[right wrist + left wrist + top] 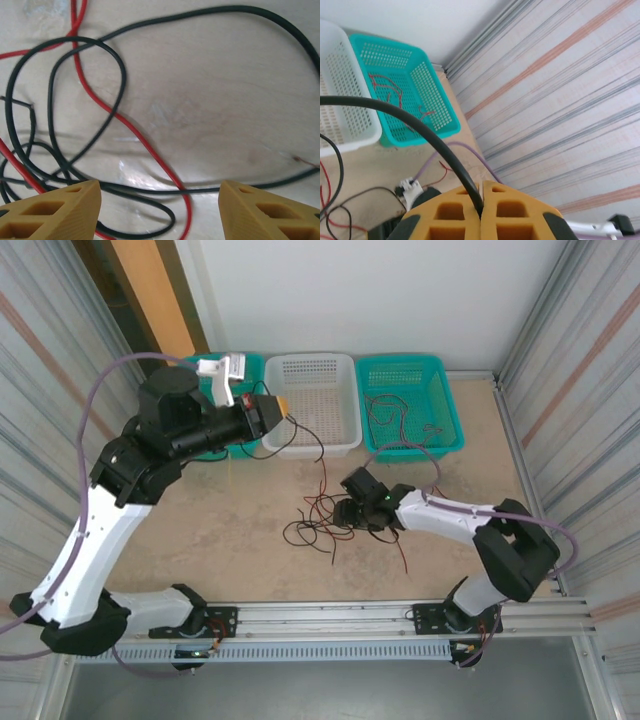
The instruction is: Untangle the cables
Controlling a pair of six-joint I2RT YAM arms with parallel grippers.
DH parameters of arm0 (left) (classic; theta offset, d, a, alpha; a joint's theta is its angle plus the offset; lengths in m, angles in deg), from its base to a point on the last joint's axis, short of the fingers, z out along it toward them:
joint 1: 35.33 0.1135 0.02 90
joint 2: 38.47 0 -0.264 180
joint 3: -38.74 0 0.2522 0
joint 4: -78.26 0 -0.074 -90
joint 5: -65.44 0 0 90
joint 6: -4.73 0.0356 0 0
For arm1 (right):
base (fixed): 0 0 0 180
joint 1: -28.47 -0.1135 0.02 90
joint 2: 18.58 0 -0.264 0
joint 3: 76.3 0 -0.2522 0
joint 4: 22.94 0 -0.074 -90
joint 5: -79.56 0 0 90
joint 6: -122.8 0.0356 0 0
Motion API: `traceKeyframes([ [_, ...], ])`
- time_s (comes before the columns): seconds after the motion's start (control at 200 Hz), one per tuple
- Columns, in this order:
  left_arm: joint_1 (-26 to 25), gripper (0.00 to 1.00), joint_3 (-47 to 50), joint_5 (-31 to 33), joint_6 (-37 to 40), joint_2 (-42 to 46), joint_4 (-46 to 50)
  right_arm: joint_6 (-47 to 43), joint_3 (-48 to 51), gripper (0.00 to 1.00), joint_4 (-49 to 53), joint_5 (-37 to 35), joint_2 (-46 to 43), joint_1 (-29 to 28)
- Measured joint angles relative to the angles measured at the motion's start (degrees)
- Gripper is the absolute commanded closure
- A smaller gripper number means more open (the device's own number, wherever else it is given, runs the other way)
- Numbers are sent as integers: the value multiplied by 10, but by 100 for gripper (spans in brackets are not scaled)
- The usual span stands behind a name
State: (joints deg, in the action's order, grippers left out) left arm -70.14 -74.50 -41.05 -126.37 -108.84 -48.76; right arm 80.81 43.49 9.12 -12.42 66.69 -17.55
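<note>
A tangle of thin black and red cables [312,527] lies on the table in front of the baskets. My left gripper [283,406] is raised near the white basket and shut on one black cable [420,127], which runs out from between its yellow pads [455,212] and hangs down toward the tangle. My right gripper [347,510] sits low over the tangle's right side, open. In the right wrist view a red cable [130,132] and black loops [120,70] lie on the table ahead of its spread fingertips [60,207], one black strand crossing between them.
Three baskets line the back: a white one [345,430] in the middle, a teal one [448,405] on the right holding red wires [385,412], and another teal one [252,365] behind my left arm. Corrugated walls close both sides. A lilac hose [425,452] loops near the right basket.
</note>
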Motion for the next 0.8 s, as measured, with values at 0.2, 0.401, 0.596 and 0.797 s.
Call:
traceKeyframes([
  [0.2,40,100,-31,-34,16,-99,-51,0,29,36,-12,-28,-76,-23],
  [0.401,61,100,-60,-56,23,-194,-95,11,51,35,-15,-47,-122,-22],
  [0.596,96,98,-96,-82,10,-275,-144,11,50,36,-2,-60,-132,-22],
  [0.797,103,29,-106,-77,9,-348,-164,11,50,34,15,-68,-152,-22],
])
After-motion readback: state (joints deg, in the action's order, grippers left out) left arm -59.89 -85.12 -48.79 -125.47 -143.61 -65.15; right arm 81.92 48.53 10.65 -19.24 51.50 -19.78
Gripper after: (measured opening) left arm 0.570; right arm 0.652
